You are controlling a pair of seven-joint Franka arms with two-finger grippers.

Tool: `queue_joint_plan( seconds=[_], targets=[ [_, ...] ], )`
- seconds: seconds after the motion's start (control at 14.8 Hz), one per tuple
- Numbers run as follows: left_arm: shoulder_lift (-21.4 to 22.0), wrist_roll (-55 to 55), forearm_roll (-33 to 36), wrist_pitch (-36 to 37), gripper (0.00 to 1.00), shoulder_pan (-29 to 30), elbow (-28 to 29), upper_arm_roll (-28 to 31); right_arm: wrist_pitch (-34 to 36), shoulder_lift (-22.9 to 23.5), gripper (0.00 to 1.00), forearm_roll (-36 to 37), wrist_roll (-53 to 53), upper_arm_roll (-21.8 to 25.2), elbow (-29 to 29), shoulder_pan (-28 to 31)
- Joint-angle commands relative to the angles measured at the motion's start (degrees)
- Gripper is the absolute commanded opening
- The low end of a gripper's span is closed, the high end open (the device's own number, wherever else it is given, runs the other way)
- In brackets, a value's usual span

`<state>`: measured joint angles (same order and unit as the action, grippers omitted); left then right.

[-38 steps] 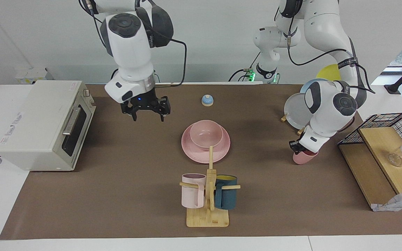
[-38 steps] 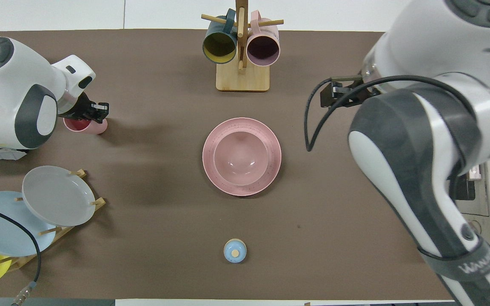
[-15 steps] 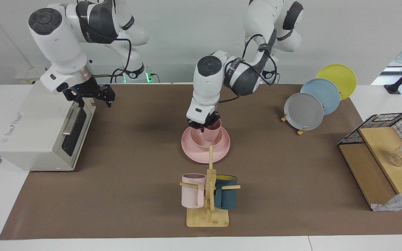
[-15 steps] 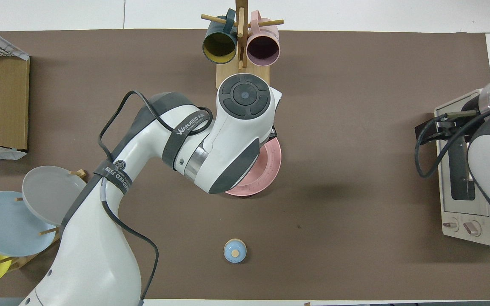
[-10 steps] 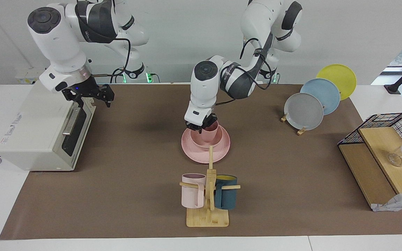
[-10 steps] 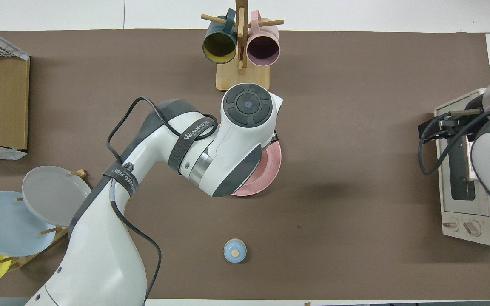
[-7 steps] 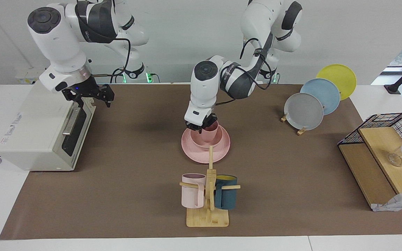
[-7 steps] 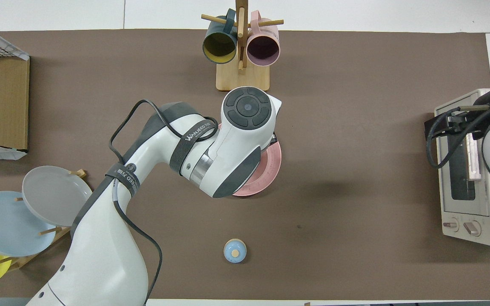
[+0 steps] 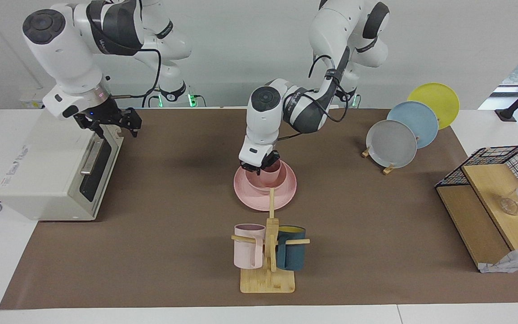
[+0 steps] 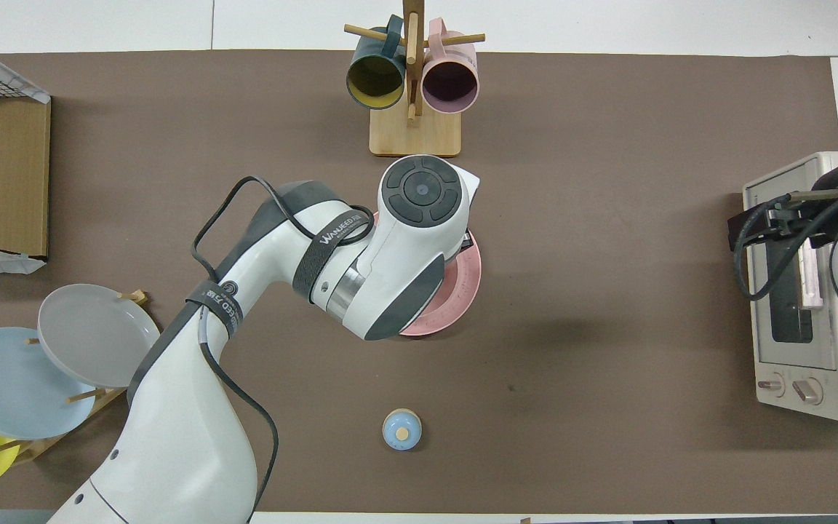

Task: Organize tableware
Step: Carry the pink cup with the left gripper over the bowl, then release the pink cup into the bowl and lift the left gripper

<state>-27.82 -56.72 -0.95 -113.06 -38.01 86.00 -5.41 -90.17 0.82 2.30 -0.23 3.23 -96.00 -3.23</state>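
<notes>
The pink plate (image 9: 265,194) lies mid-table with the pink bowl (image 9: 255,182) on it. My left gripper (image 9: 261,164) is over the bowl, shut on the rim of the small pink cup (image 9: 274,172), which stands upright with its base down inside the bowl. In the overhead view the left arm's wrist hides the cup and bowl; only the plate's edge (image 10: 463,287) shows. My right gripper (image 9: 108,125) is open and empty, up over the toaster oven's top front edge; it also shows in the overhead view (image 10: 740,231).
A white toaster oven (image 9: 56,162) stands at the right arm's end. A mug tree (image 9: 268,252) with pale pink and teal mugs stands farther from the robots than the plate. A rack of grey, blue and yellow plates (image 9: 391,144) and a wire basket (image 9: 493,157) are at the left arm's end. A small blue bell (image 10: 401,429) sits nearer the robots.
The left gripper has lowered the pink cup a little deeper into the bowl. The right gripper has drifted slightly farther over the oven.
</notes>
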Motion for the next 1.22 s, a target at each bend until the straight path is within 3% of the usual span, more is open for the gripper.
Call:
queue_joint_plan(
  seconds=[0.0,0.07,0.27,0.47,0.74,1.01,1.15],
  targets=[
    [0.4,-0.06,-0.54,-1.55,0.42,-0.66,0.92,0.93,-0.19,-1.78,1.0,-1.34,-2.23,-0.42,-1.82,0.94],
    [0.4,0.03,-0.54,-0.94,0.99,-0.66,0.57,0.93,-0.36,-1.69,1.0,-1.34,-2.41,-0.59,-1.73,1.11],
    [1.8,0.55,-0.45,1.86,1.0,0.39,0.04,1.02,-2.99,-1.25,1.0,-1.34,-3.37,-1.21,-1.2,2.7],
    [8.9,5.55,-0.98,10.99,1.0,4.5,-1.1,1.02,-2.91,-1.25,1.0,-1.34,-3.55,-3.75,-1.2,4.98],
    [19.36,13.1,-2.47,19.43,1.0,13.81,-0.92,1.11,-2.74,-1.25,1.0,-1.34,-3.46,-3.76,-1.2,4.98],
    [26.49,34.23,-2.3,28.75,1.0,25.93,-0.57,1.63,-1.77,-0.9,1.0,-1.86,-2.16,-1.66,0.9,3.67],
    [27.73,43.93,-2.3,30.7,1.0,31.92,-0.31,1.55,-1.24,-0.82,1.0,-1.95,-1.53,2.63,1.7,1.13]
  ],
)
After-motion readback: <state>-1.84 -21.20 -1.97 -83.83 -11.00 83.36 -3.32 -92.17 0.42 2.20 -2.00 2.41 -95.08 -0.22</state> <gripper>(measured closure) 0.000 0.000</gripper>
